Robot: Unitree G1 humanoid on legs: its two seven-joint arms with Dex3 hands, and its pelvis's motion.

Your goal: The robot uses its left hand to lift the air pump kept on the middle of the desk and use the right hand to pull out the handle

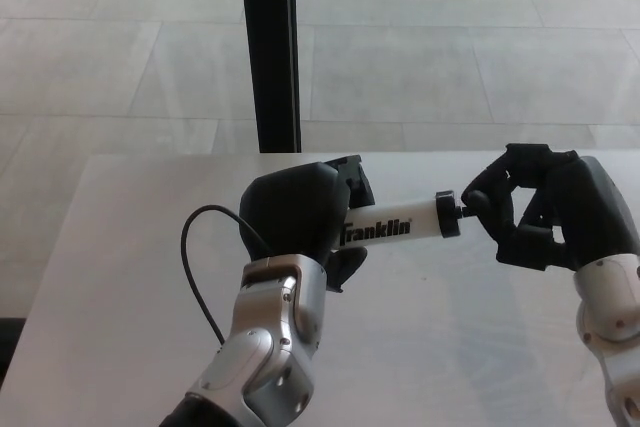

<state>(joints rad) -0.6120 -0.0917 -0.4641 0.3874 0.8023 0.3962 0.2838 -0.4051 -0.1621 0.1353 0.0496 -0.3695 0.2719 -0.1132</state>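
Pale tiled floor point(450, 47) fills the upper half of my head view, with a black vertical post point(272, 47) rising from behind the far edge of the desk point(110, 247), which is white and spreads across the lower half. From the bottom of the picture my left arm comes up, its silver forearm point(265, 357) leading to the left robot hand point(295, 215), a black hand clamped around the body of the air pump point(388, 227) and holding it above the middle of the desk, roughly level, with the handle end pointing toward the picture's right. I can read the black word "Franklin" on the pump's white barrel. A thin black cable point(200, 267) loops out to the left of the forearm. On the right side my right robot hand point(545, 212) sits at the same height, its fingers point(485, 202) closed together around the pump's handle point(472, 205), which shows as a small black piece mostly hidden inside the grip. Between the black end cap point(446, 215) of the barrel and that hand, only a very short length of dark rod is visible.
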